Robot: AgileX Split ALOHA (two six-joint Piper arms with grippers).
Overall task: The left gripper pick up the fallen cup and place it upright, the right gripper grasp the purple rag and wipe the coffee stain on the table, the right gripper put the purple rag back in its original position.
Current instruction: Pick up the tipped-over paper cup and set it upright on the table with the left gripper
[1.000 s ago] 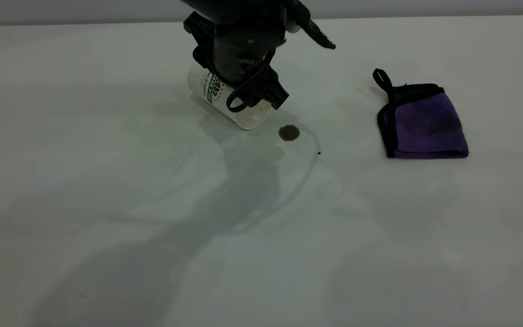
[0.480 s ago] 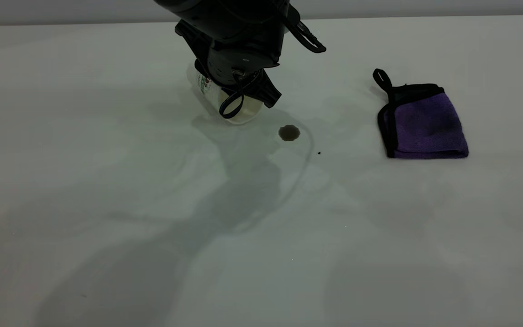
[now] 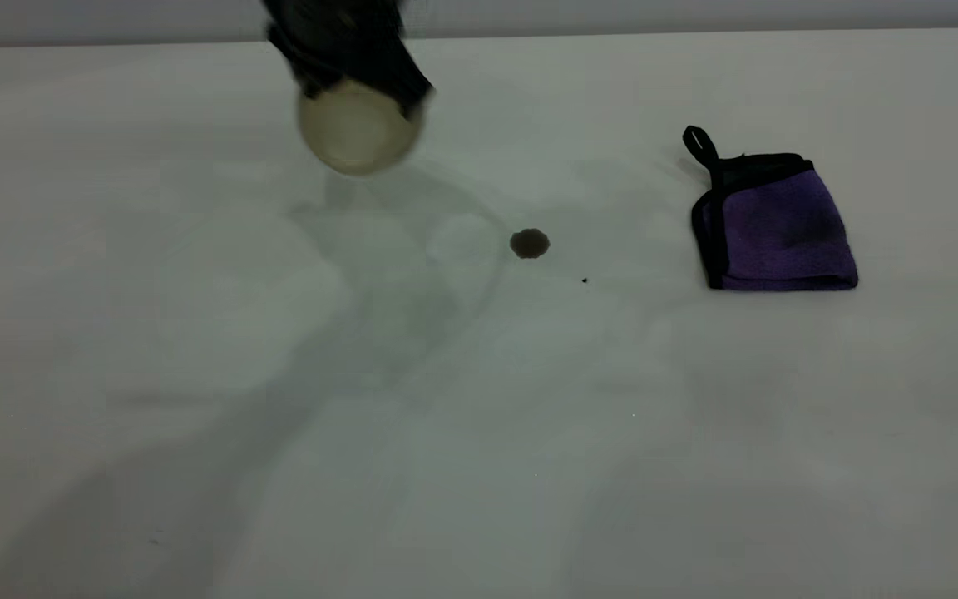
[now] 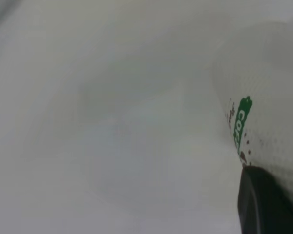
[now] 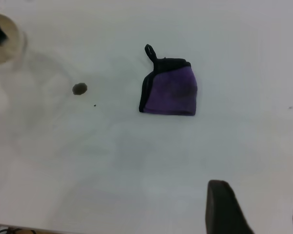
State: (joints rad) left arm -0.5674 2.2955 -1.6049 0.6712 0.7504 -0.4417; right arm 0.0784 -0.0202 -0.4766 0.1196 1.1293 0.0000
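My left gripper (image 3: 344,71) is shut on the white cup (image 3: 357,126) and holds it above the table (image 3: 479,466) at the back, left of centre. The cup is tilted, with its cream mouth facing the exterior camera. In the left wrist view the ribbed cup (image 4: 268,107) with green lettering lies against one dark finger (image 4: 263,207). The coffee stain (image 3: 529,243) is a small brown blot on the table, right of the cup. The purple rag (image 3: 778,225) lies folded at the right. My right gripper (image 5: 261,209) is open and empty, high above the table's near side; its view shows the rag (image 5: 171,90), the stain (image 5: 79,88) and the cup (image 5: 4,41).
A tiny black speck (image 3: 585,280) sits just right of the stain. The rag's black loop (image 3: 699,143) points towards the back. The table's far edge runs along the top of the exterior view.
My left gripper has lifted the cup off the table and carried it up and to the left, away from the stain, turning its mouth towards the camera. Rag and stain have not moved.
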